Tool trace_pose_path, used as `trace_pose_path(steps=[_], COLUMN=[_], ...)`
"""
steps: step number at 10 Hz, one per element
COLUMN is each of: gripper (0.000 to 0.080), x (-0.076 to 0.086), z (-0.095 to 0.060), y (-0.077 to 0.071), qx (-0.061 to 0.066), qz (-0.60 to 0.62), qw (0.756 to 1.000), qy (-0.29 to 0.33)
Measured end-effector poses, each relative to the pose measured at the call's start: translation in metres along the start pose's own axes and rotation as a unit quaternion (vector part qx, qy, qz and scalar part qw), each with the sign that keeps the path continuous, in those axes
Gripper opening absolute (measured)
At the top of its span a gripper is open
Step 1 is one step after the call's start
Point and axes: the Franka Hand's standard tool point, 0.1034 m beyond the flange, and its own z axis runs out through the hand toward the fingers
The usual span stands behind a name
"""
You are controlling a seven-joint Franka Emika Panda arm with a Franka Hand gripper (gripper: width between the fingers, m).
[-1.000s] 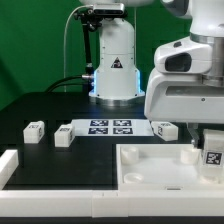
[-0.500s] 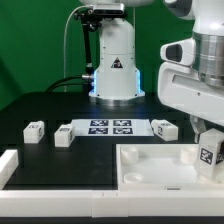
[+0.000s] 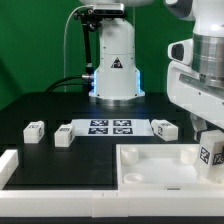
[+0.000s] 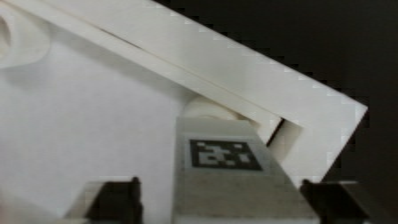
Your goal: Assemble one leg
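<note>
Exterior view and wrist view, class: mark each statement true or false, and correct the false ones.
1. Three loose legs lie beside the marker board. True.
2. The end effector is empty. False: a held leg sits between its fingers.
3. The marker board carries four tags. True.
4. The held leg hangs over the marker board. False: it is over the white tabletop, near a corner, at the exterior view's right.
</note>
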Motion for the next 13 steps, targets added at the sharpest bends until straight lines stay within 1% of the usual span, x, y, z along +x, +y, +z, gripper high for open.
trace_pose_path(steps=[1,2,3,4,6,8,9,10,11,12,13], gripper=[0.0556,0.0633,0.0645,0.0645,0.0649,0.0649,0.0649,0.0649,0.0649,0.0559,0.0376], x=[0.0017,0.0044,0.0048,0.0039,-0.0017,-0.0009,-0.0006,-0.0005,-0.0007,-0.0006,-0.0006], z=[0.0,0.0007,0.0009,0.0014,0.0021,0.0026,0.0028,0.003,0.0031,0.0032,0.0032], y=[0.0006,0.0019,0.0022,0.0024,0.0011,0.0016,0.0018,0.0019,0.0019,0.002,0.002], qx=[0.0,0.0,-0.001,-0.002,-0.002,-0.002,-0.003,-0.002,-0.002,-0.002,-0.002], qz=[-0.063,-0.158,-0.229,-0.295,-0.434,-0.491,-0.531,-0.543,-0.539,-0.539,-0.539], qw=[0.998,0.987,0.974,0.955,0.901,0.871,0.847,0.839,0.843,0.843,0.843], qy=[0.0,0.0,0.0,0.0,0.0,0.0,0.0,-0.001,-0.001,-0.001,-0.001])
